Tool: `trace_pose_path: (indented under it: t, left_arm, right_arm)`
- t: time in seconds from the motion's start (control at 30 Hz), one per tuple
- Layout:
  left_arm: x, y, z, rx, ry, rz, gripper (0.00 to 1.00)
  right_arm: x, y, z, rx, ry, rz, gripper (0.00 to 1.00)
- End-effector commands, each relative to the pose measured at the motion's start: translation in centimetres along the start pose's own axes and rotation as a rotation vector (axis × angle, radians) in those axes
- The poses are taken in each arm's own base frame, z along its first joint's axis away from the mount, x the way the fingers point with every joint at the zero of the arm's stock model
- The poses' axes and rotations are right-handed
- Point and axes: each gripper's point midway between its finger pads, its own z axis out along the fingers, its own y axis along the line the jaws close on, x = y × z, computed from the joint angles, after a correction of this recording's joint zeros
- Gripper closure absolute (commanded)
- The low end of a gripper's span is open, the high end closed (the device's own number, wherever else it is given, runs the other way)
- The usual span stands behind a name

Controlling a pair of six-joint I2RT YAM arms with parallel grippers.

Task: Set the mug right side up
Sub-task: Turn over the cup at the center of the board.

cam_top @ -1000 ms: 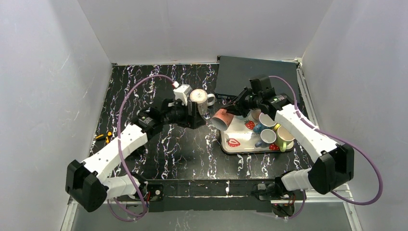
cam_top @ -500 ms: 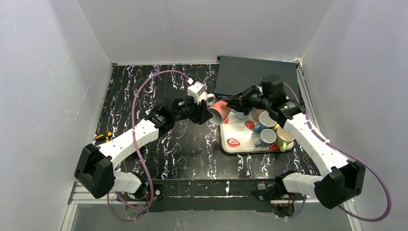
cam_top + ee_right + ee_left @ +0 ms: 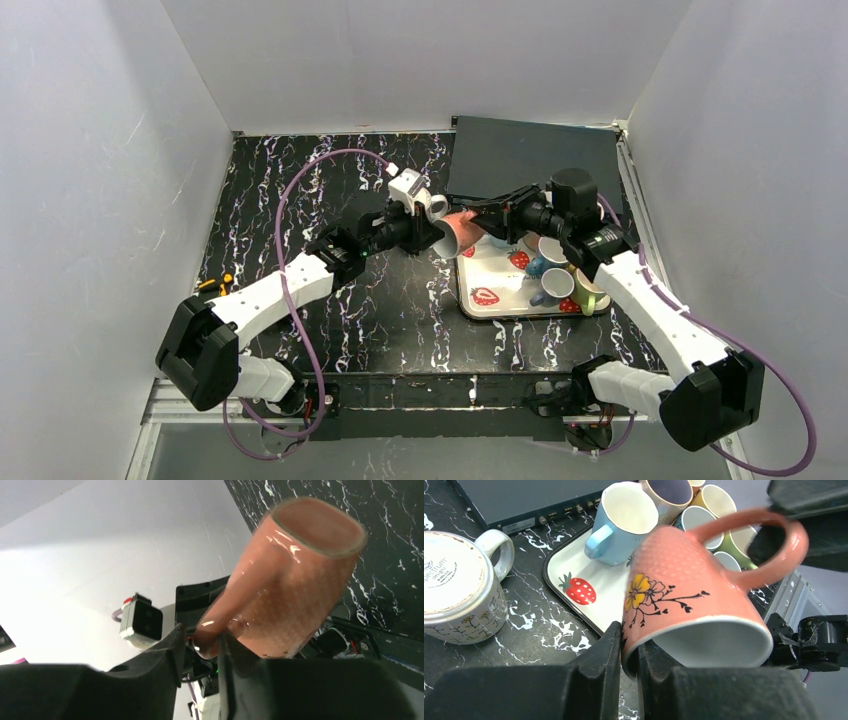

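Observation:
The pink flowered mug hangs tilted on its side in the air over the tray's left edge, mouth toward the left arm. My left gripper is shut on its rim; in the left wrist view the fingers pinch the mug wall, one inside and one outside. My right gripper reaches in from the right. In the right wrist view its jaws stand loosely around the mug handle, with a gap showing on one side.
A white mug stands upside down on the marbled table behind the left gripper. The strawberry tray holds several upright mugs. A black box lies at the back. Small yellow items sit at the left.
The right arm carried the pink mug up. The left gripper came in and closed on the rim. The right jaws loosened on the handle.

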Motion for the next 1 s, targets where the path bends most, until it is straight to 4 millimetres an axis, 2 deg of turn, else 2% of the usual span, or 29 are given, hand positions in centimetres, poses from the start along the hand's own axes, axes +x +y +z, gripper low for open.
trace_pose_path:
  t: [0.0,0.07,0.13,0.17,0.2,0.27,0.3,0.37,0.47,0.6,0.73,0.83,0.97]
  left_arm:
    - [-3.5,-0.7,-1.1,-0.007,-0.109,0.007,1.00]
    - [-3.7,0.0,-1.4,-0.059,-0.087,0.016,1.00]
    - [-3.6,0.5,-1.7,-0.098,-0.043,0.033,1.00]
    - [-3.6,0.7,-1.9,-0.115,-0.015,0.048,1.00]
    - [-2.8,0.9,-2.1,-0.128,0.046,0.058,1.00]
    - [-2.5,0.7,-2.3,-0.112,0.129,0.115,1.00]
    - [-2.0,0.5,-2.4,-0.099,0.176,0.130,1.00]
    - [-1.1,0.5,-2.5,-0.082,0.237,0.149,1.00]
    - [-0.7,0.3,-2.8,-0.066,0.277,0.169,1.00]
    - [0.0,0.5,-3.2,-0.062,0.344,0.204,1.00]
    - [0.5,0.1,-3.5,-0.009,0.390,0.288,1.00]
    - [0.5,-0.8,-3.4,0.051,0.394,0.323,1.00]
    - [0.5,-1.5,-3.3,0.102,0.407,0.350,1.00]
  right_arm:
    - [1.3,2.3,-2.4,-0.130,-0.005,-0.136,0.46]
    - [0.3,1.3,-2.6,-0.089,-0.070,-0.191,0.32]
    - [-1.2,-0.1,-2.9,-0.023,-0.148,-0.256,0.25]
    - [-1.9,-0.6,-3.2,0.007,-0.183,-0.290,0.23]
    - [-2.6,-1.1,-3.5,0.036,-0.221,-0.332,0.23]
    - [-3.9,-1.2,-4.5,0.068,-0.299,-0.440,0.23]
    - [-4.5,-1.0,-5.0,0.085,-0.341,-0.508,0.23]
    - [-4.9,0.6,-6.1,0.067,-0.390,-0.710,0.23]
    - [-3.7,2.5,-6.9,-0.002,-0.344,-1.091,0.26]
    - [-1.6,3.0,-7.7,-0.079,-0.231,-1.488,0.25]
    - [-0.5,3.4,-6.8,-0.118,-0.142,-1.610,0.25]
    - [0.8,2.3,-5.1,-0.112,-0.030,-1.679,0.26]
    - [3.3,-1.6,-3.6,-0.061,0.155,-1.885,0.27]
